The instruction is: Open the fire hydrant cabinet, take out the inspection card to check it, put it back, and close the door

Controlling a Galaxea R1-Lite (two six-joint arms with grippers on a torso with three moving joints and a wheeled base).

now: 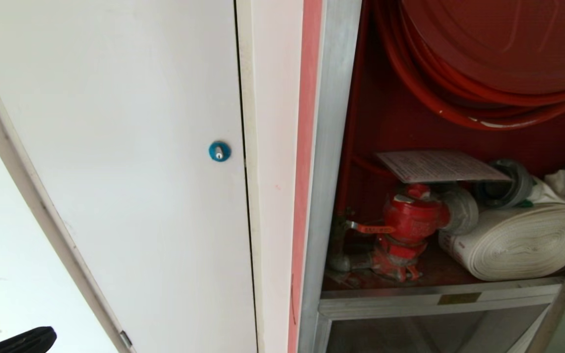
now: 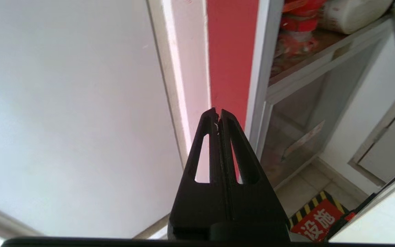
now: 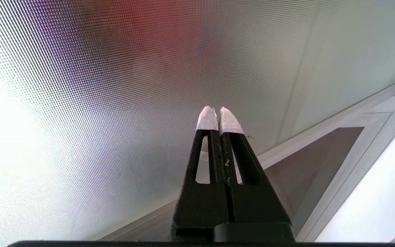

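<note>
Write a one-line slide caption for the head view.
Open fire hydrant cabinet: inspection card lying on the red valve, rolled white hose beside it, white door at left.

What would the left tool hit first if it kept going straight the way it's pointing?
Most likely the red strip beside the fire hydrant cabinet frame: the shut left tool points right at it in the wrist view. Depth is unclear, so the gap can't be judged.

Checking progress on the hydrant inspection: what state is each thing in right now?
fire hydrant cabinet: open, inside exposed.
inspection card: lying on the red valve, inside.
left gripper: shut, empty.
right gripper: shut, empty, facing patterned glass.
white door: closed.
</note>
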